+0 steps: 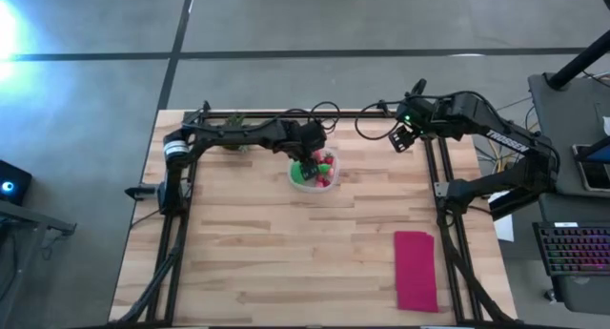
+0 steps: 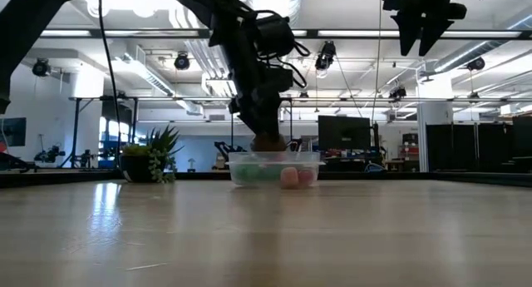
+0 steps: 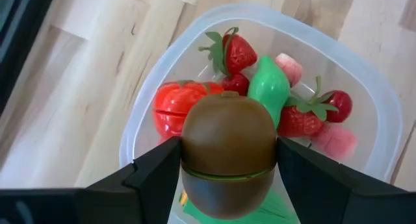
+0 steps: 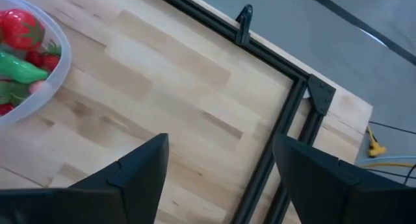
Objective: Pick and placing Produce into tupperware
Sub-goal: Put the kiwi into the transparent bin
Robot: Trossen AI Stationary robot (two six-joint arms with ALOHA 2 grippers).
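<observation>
The clear tupperware (image 1: 297, 178) (image 2: 243, 172) (image 3: 364, 87) stands on the table's far middle. In it lie red strawberries (image 3: 237, 52), a red tomato (image 3: 172, 104), a green piece (image 3: 268, 87) and pink pieces (image 3: 338, 141). My left gripper (image 1: 311, 159) (image 2: 266, 133) (image 3: 227, 178) is right above it, shut on the brown kiwi-like piece (image 3: 227, 146) (image 2: 268, 143). My right gripper (image 1: 404, 135) (image 2: 420, 37) (image 4: 221, 178) hangs open, high over the table's far right part, with nothing between its fingers. The tupperware's rim (image 4: 49, 68) shows in the right wrist view. My left gripper pinches the brown piece between its two fingers (image 3: 156, 175), one on each side of its widest part (image 3: 188, 160). The fingers come from above, pointing down. The piece is lifted clear, hanging over the produce in the tupperware at about the height of the rim.
A small potted plant (image 1: 233, 133) (image 2: 154, 158) stands near the far edge, left of the tupperware. A flat magenta cloth (image 1: 416, 270) lies at the near right. Black frame rails (image 4: 279, 139) run along the table's sides. Bare wood lies between the tupperware and the near edge.
</observation>
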